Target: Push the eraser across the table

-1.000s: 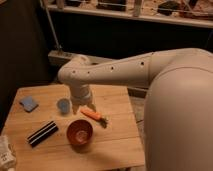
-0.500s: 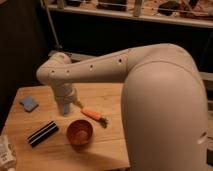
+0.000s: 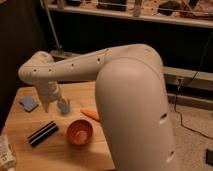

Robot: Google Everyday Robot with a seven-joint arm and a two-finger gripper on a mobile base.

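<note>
Wooden table (image 3: 55, 156), eraser (image 3: 42, 133) — gripper (image 3: 62, 106) nearby; dark room

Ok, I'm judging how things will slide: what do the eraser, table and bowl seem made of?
The eraser: matte black block with pale stripes, perhaps felt or foam. The table: light wood by its tone and faint plank lines, dull finish. The bowl: smooth orange-red, likely plastic, faint sheen. The pincer hangs above the table behind the bowl, clear of the eraser.

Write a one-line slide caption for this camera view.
Robot gripper hangs over the wooden table, just beyond the striped black eraser and red bowl.
</note>
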